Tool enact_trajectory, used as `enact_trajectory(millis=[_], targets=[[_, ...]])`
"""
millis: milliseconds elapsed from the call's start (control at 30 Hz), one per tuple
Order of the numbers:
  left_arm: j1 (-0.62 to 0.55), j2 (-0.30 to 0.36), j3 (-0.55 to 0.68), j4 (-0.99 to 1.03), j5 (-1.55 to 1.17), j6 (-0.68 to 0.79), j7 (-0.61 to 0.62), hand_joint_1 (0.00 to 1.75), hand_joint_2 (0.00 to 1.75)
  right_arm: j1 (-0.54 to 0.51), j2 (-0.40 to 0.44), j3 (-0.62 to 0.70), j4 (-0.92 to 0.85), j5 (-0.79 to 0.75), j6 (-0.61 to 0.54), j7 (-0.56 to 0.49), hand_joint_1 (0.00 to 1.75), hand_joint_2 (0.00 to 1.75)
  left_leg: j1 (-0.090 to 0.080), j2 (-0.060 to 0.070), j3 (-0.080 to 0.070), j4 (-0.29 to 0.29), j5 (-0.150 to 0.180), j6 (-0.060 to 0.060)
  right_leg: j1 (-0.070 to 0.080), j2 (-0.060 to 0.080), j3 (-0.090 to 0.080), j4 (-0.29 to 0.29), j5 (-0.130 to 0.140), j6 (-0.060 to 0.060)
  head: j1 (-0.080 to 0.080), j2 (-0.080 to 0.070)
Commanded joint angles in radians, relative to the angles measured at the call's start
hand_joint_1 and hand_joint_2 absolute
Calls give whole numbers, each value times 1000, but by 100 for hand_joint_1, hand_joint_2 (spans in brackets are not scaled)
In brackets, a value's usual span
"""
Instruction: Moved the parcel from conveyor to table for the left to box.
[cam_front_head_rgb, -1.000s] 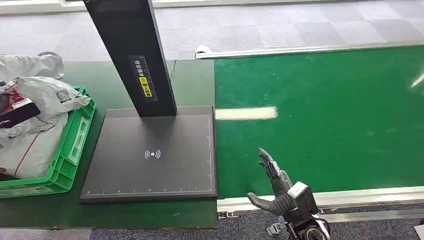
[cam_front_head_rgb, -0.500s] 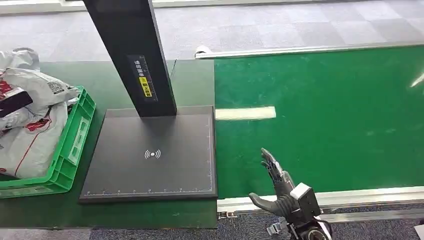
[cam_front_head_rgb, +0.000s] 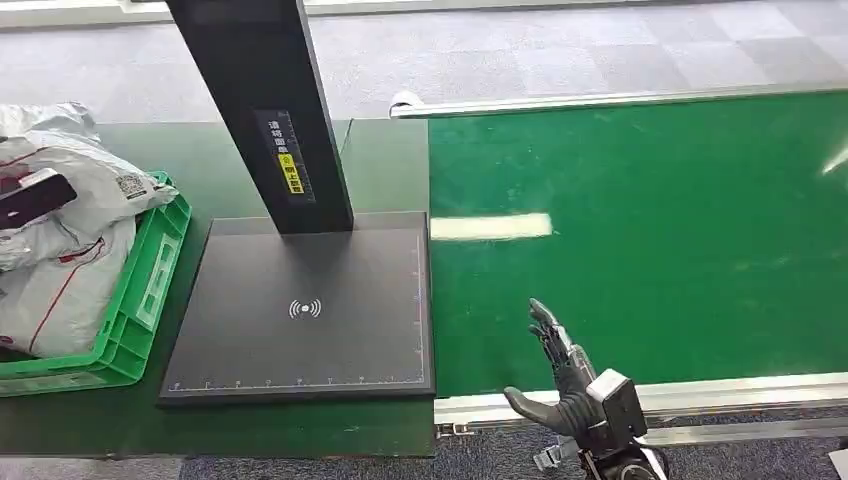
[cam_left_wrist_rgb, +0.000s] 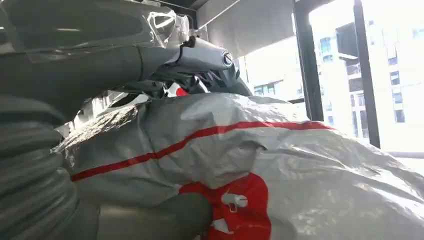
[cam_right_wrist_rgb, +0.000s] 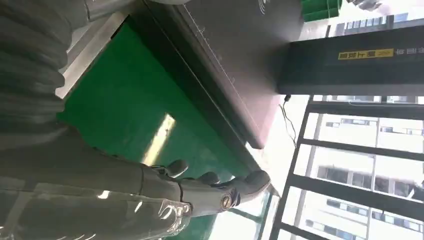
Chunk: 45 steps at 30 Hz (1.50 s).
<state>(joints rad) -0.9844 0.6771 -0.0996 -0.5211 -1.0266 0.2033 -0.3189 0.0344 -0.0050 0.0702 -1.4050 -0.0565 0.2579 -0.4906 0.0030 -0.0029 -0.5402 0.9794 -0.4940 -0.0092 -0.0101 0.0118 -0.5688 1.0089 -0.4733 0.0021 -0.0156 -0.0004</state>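
Fingers (cam_front_head_rgb: 548, 330) of right hand (cam_front_head_rgb: 560, 385) spread, empty, over conveyor (cam_front_head_rgb: 650, 240); left hand (cam_left_wrist_rgb: 90, 75) grips parcel (cam_left_wrist_rgb: 250, 165) above green crate (cam_front_head_rgb: 150, 290).

The parcel (cam_front_head_rgb: 60, 215) and green crate (cam_front_head_rgb: 150, 290) are cut off by the picture's edge.

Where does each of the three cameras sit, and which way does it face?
Head view: high on the body, looking down at the dark scan plate, green conveyor, green crate; right hand shows.
Left wrist view: behind the left hand, facing the grey parcel.
Right wrist view: behind the right hand, facing conveyor and plate.
Head and right wrist views share these.
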Motion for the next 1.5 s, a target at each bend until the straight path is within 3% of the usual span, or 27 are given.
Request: enact_trajectory(millis=[33, 67, 300, 433, 567, 933, 1067, 1133, 1233, 1367, 1500], targets=[[-61, -39, -6, 77, -2, -9, 0, 49, 175, -3, 14, -24, 10, -1, -4, 4, 0, 175, 1, -2, 0, 0, 0, 0, 1, -3, 1, -1, 0, 0, 0, 0], [-68, -45, 1, 87, 10, -25, -8, 0, 175, -2, 18, -30, 7, -2, -3, 4, 0, 175, 1, -3, 0, 0, 1, 0, 1, -4, 1, -1, 0, 0, 0, 0], [-48, -80, 48, 44, 155, -151, -93, 0, 175, -2, 28, -56, 5, 11, -1, 11, 0, 175, 1, -3, -1, 0, 1, 0, 1, -4, 1, -1, 0, 0, 0, 0], [-23, -65, 34, 7, 165, -161, -93, 0, 175, -15, 26, -51, 28, 14, 3, 12, 0, 175, 1, -2, 0, -1, 1, 0, 1, -3, 2, -2, 0, 0, 0, 0], [-88, -42, -3, 34, 130, -152, -51, 0, 175, -65, 18, -49, 83, 11, 4, 10, 0, 175, 2, 0, -1, 0, 0, -1, 2, -2, 0, -1, 1, 0, 0, 0], [-67, 12, 6, -29, 125, -147, -26, 0, 175, -68, 14, -41, 94, 7, 6, 9, 0, 175, 1, 0, -1, 0, 0, 0, 1, 0, 0, 0, 1, 0, 0, 0], [-41, 70, 56, -92, 249, -358, -68, 0, 175, -67, 7, -55, 100, 8, 0, 9, 0, 175, 2, 3, -1, 0, 0, 0, 2, 2, 0, -1, 1, 0, 0, 0], [6, 92, 101, -161, 341, -446, -106, 0, 175, -55, 7, -69, 90, 7, -4, 10, 0, 175, 1, 3, -1, 0, 0, 0, 1, 2, 0, -1, 1, 0, 0, 0], [165, 55, 212, -376, 517, -556, -155, 0, 175, -31, 11, -84, 65, 4, -4, 9, 0, 175, 1, 2, 0, -2, 0, 0, 1, 1, 0, -2, 0, 0, 0, 0], [478, -76, 331, -807, 677, -540, -141, 0, 175, 0, 13, -89, 35, 1, -10, 13, 0, 175, 0, -1, 2, -5, 2, 0, 0, -4, 4, -5, 0, 0, 1, 0], [649, -214, 337, -1035, 793, -602, -170, 0, 175, 23, 6, -101, 33, -5, -17, 13, 0, 175, -2, -1, 4, -6, 1, 1, -2, -4, 5, -6, 0, 1, 0, 0]])
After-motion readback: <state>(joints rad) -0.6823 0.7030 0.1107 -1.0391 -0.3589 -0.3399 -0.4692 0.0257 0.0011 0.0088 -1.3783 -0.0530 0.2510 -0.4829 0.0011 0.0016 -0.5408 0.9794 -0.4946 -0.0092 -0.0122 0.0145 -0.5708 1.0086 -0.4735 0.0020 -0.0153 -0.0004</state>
